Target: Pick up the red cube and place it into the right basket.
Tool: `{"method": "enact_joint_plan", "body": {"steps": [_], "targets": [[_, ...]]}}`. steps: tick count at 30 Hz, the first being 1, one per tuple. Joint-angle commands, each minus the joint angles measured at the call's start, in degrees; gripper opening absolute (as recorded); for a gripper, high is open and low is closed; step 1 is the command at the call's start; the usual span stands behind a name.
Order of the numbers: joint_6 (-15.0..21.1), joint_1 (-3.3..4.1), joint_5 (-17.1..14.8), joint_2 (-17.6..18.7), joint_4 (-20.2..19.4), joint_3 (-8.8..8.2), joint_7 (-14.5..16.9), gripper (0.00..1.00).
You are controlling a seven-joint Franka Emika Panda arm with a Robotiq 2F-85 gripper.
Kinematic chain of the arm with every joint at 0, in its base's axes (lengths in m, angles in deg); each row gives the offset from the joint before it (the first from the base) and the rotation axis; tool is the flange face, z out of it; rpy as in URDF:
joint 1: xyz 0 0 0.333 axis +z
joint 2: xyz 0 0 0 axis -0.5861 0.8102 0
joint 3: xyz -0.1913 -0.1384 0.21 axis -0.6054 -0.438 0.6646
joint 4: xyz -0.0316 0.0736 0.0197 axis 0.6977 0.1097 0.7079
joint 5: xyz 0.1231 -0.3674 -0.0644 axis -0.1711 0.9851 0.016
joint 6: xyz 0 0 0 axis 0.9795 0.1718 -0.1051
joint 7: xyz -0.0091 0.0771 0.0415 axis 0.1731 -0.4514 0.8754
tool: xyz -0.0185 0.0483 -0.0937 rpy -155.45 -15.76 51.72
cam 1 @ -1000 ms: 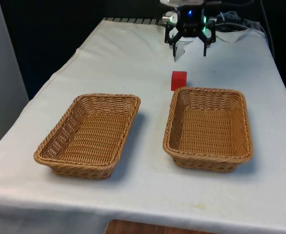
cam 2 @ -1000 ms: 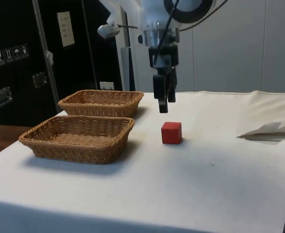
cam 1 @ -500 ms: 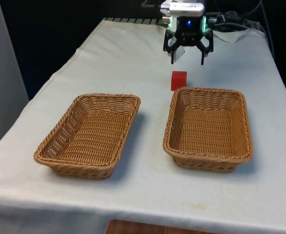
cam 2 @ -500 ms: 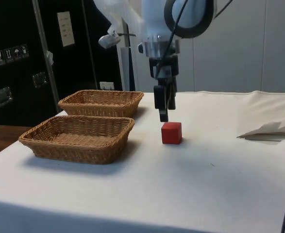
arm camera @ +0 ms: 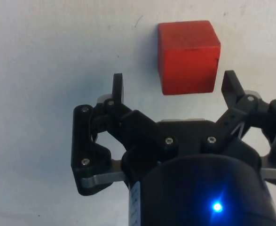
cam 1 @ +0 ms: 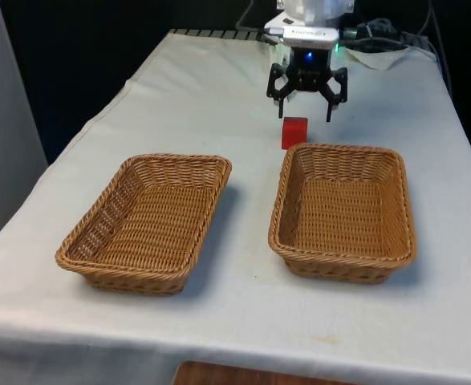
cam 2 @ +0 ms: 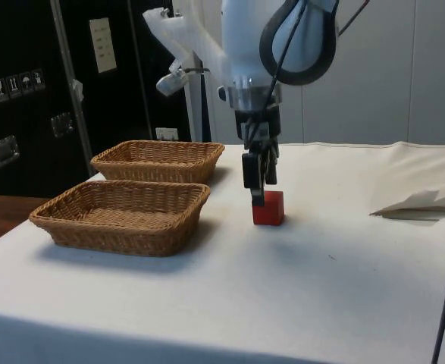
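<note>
Above the desk [cam 1: 179, 104] | claw [cam 1: 306, 111] spread wide, just behind red cube [cam 1: 294, 132] | cube beside right basket [cam 1: 343, 210], untouched

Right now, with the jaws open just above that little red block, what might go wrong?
The gripper is not centred on the red cube, which sits nearer one finger. If the arm descends like this, that finger could clip or nudge the cube. The cube also lies close to the right basket, so a nudge might push it against the rim, and a low carry could snag the basket's wall.
</note>
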Motion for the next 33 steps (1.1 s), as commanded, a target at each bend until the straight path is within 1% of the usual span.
{"method": "enact_joint_plan", "body": {"steps": [1, 5, 6, 7, 9, 13, 14, 15, 18, 22, 23, 24, 30, 31, 32, 33], "targets": [[0.6, 0.23, 1.5, 0.8, 0.3, -0.57, -1.3, 1.0], [0.7, 0.11, 3.0, 1.6, 0.7, -1.32, -2.5, 1.0], [0.1, -0.11, 0.9, 0.9, 0.4, -0.29, -1.0, 1.0], [0.8, 0.06, 3.4, 1.7, 0.7, -1.49, -2.8, 1.0], [0.6, 0.0, 4.8, 1.8, 0.9, -2.06, -3.7, 1.0], [0.6, -0.23, 6.6, 2.2, 0.9, -2.58, -5.0, 1.0], [0.1, -0.52, 5.1, 1.1, 0.5, -1.83, -3.8, 1.0], [0.6, -0.29, 7.0, 2.3, 1.0, -2.64, -5.4, 1.0], [0.8, -0.4, 8.3, 3.3, 1.4, -2.92, -6.5, 1.0], [1.7, -0.17, 8.8, 4.5, 1.5, -2.75, -7.6, 1.0], [1.1, -0.69, 7.8, 4.2, 1.4, -2.12, -6.8, 1.0], [2.2, -0.06, 8.9, 5.1, 1.6, -2.46, -8.3, 1.0], [4.0, -0.23, 8.5, 6.8, 1.7, -1.26, -9.7, 1.0], [3.4, -0.63, 7.9, 6.3, 1.4, -0.8, -9.1, 1.0], [4.2, -0.29, 8.5, 6.9, 1.7, -1.15, -9.9, 1.0], [4.6, -0.34, 8.4, 7.2, 1.6, -1.03, -10.0, 1.0]]}}
